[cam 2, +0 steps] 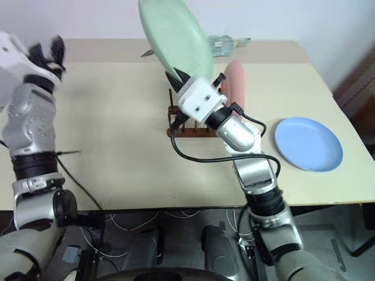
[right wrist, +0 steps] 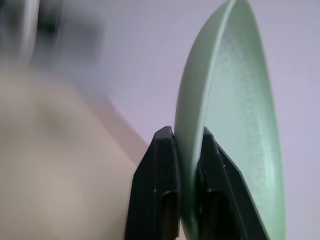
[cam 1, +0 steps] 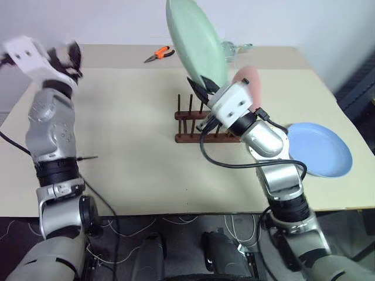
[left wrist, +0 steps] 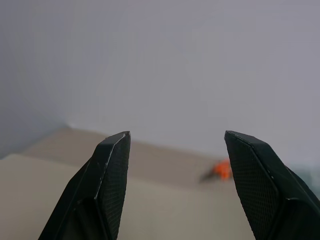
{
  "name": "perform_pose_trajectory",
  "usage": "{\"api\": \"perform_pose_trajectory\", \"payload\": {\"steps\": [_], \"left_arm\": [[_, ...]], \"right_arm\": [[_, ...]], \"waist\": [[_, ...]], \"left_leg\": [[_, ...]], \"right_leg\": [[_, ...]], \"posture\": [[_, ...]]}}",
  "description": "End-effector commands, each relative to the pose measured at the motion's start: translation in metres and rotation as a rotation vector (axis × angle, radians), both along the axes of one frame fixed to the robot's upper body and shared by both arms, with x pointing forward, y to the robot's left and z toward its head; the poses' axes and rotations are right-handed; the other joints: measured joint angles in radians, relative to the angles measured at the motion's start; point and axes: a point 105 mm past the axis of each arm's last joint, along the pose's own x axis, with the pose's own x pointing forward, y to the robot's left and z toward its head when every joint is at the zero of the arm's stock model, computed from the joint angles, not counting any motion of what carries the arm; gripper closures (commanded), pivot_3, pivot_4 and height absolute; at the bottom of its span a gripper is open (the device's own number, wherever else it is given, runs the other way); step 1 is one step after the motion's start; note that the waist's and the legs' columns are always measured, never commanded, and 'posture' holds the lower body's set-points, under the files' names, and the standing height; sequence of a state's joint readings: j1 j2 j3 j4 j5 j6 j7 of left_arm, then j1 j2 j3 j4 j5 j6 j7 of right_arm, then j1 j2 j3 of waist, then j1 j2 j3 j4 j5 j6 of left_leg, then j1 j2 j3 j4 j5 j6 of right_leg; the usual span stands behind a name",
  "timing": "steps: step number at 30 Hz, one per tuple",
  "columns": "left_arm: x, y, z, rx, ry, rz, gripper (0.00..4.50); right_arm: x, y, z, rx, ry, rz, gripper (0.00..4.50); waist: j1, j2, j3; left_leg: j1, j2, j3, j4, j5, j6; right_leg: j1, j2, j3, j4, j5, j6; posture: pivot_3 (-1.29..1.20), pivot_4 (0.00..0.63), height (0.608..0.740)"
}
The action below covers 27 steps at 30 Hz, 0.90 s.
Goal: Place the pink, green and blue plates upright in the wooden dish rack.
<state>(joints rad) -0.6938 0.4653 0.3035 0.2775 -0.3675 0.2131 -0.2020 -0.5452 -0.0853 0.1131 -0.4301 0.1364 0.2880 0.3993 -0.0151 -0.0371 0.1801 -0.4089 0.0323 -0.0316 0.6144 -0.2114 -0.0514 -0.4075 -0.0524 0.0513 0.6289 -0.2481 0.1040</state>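
My right gripper [cam 1: 202,84] is shut on the rim of the green plate [cam 1: 196,41], holding it up on edge above the wooden dish rack [cam 1: 196,123]; the right wrist view shows the green plate [right wrist: 235,125] pinched between both fingers [right wrist: 160,185]. The pink plate [cam 1: 251,85] stands upright in the rack, partly hidden behind my right wrist. The blue plate [cam 1: 319,149] lies flat on the table at the right. My left gripper [cam 1: 69,57] is raised at the far left, open with nothing between its fingers [left wrist: 107,185].
Orange-handled pliers [cam 1: 159,54] lie near the table's far edge, and a clear object [cam 1: 234,48] sits behind the green plate. A black cable [cam 1: 228,164] loops from my right wrist over the beige table [cam 1: 135,146].
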Motion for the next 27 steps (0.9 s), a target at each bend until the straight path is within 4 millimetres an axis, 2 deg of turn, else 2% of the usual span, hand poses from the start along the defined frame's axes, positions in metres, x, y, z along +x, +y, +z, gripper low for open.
{"api": "perform_pose_trajectory", "payload": {"steps": [1, 4, 8, 13, 19, 27], "left_arm": [[-0.013, -0.064, -0.029, 0.233, 0.006, -0.291, 1.46], [-0.030, -0.092, -0.054, 0.280, 0.045, -0.453, 1.46], [-0.048, -0.111, -0.066, 0.273, 0.082, -0.615, 1.46], [-0.066, -0.121, -0.075, 0.293, 0.142, -0.753, 1.46], [-0.074, -0.127, -0.079, 0.304, 0.168, -0.809, 1.46], [-0.096, -0.143, -0.083, 0.317, 0.207, -0.947, 1.46]], "right_arm": [[-0.003, -0.017, 0.001, 0.359, 0.273, 0.120, 4.50], [-0.001, -0.021, -0.005, 0.424, 0.368, 0.128, 4.50], [0.005, -0.029, -0.010, 0.445, 0.418, 0.093, 4.50], [0.006, -0.036, -0.008, 0.465, 0.423, 0.089, 4.50], [0.011, -0.042, -0.006, 0.467, 0.421, 0.065, 4.50], [0.029, -0.056, -0.035, 0.494, 0.554, -0.010, 4.50]], "waist": [[0.007, -0.001, -0.001], [0.003, -0.001, 0.000], [-0.004, 0.001, 0.000], [-0.009, 0.004, 0.000], [-0.005, 0.004, 0.000], [-0.007, 0.004, 0.001]], "left_leg": [[0.000, 0.000, 0.000, 0.000, 0.000, 0.000], [-0.001, -0.001, 0.002, 0.000, 0.001, -0.001], [-0.001, -0.001, 0.004, -0.001, 0.001, -0.002], [-0.001, 0.000, 0.004, -0.003, 0.001, -0.001], [-0.001, 0.000, 0.004, -0.001, 0.001, -0.001], [-0.001, 0.000, 0.004, -0.001, 0.001, -0.001]], "right_leg": [[0.000, -0.001, 0.000, 0.000, 0.000, 0.000], [0.000, -0.005, -0.001, -0.001, -0.002, -0.004], [-0.003, -0.007, -0.001, -0.002, -0.002, -0.006], [-0.004, -0.005, 0.000, 0.000, -0.003, -0.006], [-0.003, -0.004, 0.000, -0.001, -0.003, -0.006], [-0.004, -0.004, 0.000, -0.001, -0.003, -0.006]], "posture": [[0.00, 0.150, 0.732], [0.00, 0.150, 0.732], [0.00, 0.150, 0.732], [0.00, 0.150, 0.732], [0.00, 0.150, 0.732], [0.00, 0.150, 0.732]]}}
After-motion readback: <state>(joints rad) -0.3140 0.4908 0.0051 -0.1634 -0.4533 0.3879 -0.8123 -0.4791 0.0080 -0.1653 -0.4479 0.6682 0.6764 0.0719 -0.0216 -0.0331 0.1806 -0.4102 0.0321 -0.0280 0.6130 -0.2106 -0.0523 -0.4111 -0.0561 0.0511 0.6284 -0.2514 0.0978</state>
